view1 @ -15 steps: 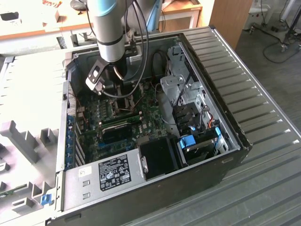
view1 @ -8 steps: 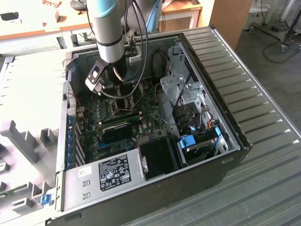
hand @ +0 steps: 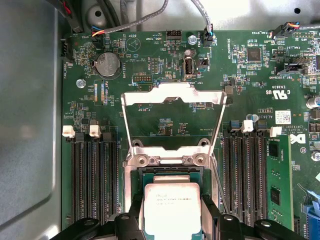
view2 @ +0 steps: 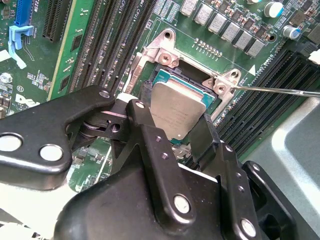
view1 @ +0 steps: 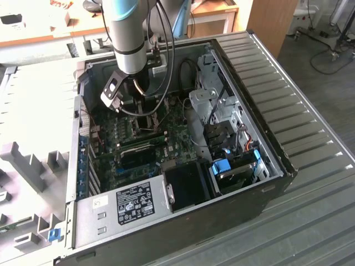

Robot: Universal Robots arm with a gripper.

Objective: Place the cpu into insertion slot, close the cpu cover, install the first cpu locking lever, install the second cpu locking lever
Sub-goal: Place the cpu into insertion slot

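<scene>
At the exterior view's left a grey tray (view1: 28, 160) lies beside the open case (view1: 260, 194); the arm (view1: 127, 33) reaches down into it over the motherboard (view1: 111, 138); the slatted table (view1: 310, 72) runs off to the right. In the first wrist view the jaws grip the cpu (hand: 172, 210) by two opposite edges, at the slot (hand: 131, 192); seated or not, I cannot tell; the cover (hand: 172, 95) stands swung open beyond it; memory slots (hand: 92, 180) flank both sides.

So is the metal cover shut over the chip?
No, the cover is flipped up, away from the chip, and the green board shows through its window.
</scene>
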